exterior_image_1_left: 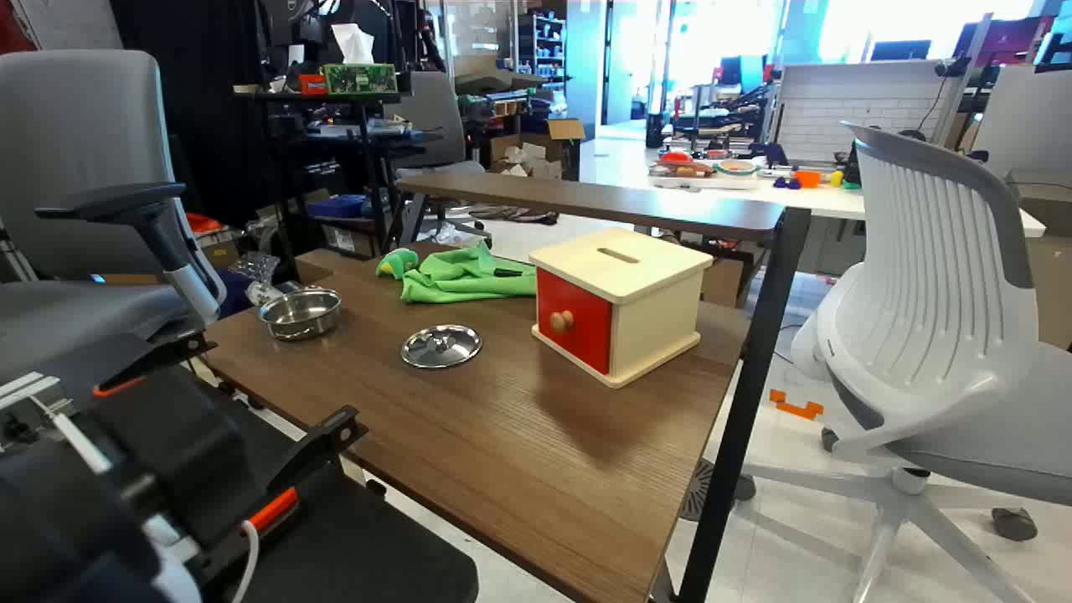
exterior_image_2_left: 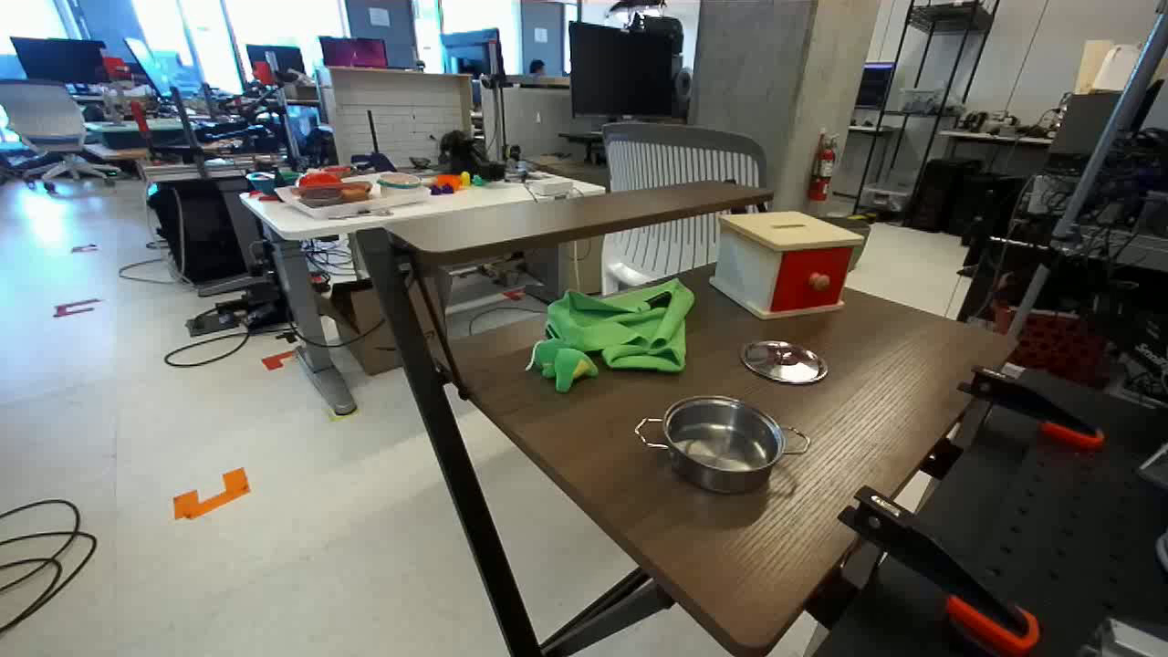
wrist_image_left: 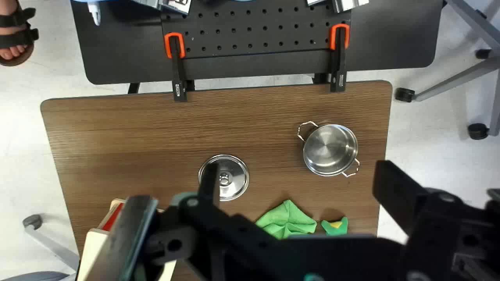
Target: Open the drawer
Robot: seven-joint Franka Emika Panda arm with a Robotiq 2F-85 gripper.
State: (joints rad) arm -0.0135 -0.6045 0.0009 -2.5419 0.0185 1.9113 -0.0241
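A closed, red-fronted drawer with round wooden knob sits in a pale wooden box on a brown table; in the wrist view it lies left of wide-spread, empty jaws.

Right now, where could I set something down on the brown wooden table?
A broad bare patch of table lies between the red drawer front, the round shiny metal lid and a black-and-orange clamp. A smaller one separates the lid from the two-handled metal pot. The side opposite the clamp is crowded: green cloth, green toy, pale wooden box.
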